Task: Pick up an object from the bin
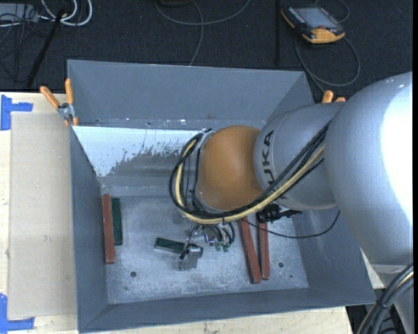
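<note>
The gripper (190, 255), under the arm's orange wrist cover (226, 165), sits low over the floor of the grey metal bin (195, 96), near its middle. Just to its left lies a small dark green rectangular block (168, 244), seemingly touching its tip. Whether the gripper is spread or pressed together cannot be told from here, and nothing shows as held. Well apart, a long brown wooden strip (109, 229) with a dark green strip (117, 221) beside it lies by the left wall, and 2 brown wooden sticks (251, 259) lie to the right. A clean grasp likely means centring over the block, straddling its narrow width, closing firmly, then lifting straight up.
</note>
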Controlling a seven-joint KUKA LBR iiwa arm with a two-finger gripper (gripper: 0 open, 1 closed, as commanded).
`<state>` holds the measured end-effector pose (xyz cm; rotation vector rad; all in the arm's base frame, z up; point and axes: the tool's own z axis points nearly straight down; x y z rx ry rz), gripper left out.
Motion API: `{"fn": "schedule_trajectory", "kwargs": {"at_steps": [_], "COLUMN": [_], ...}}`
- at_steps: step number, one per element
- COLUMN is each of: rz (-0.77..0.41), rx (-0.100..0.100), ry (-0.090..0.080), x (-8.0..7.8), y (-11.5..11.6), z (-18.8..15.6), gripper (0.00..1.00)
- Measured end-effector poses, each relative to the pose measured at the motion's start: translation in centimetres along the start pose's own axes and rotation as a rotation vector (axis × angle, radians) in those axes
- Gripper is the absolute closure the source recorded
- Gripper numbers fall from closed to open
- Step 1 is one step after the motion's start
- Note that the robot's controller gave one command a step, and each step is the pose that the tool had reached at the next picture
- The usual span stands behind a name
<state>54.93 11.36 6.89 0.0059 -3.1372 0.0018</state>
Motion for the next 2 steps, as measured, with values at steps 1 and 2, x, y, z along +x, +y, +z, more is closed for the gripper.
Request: {"fn": "schedule_trajectory", "kwargs": {"at_steps": [1, 2], "rz": [0.002, -0.035], "rx": [-0.001, -0.001], "ry": [-0.002, -0.012], "x": [-0.1, 0.5], "y": [0.2, -3.3], "z": [-0.1, -14.4], "gripper": [1.00, 1.00]}}
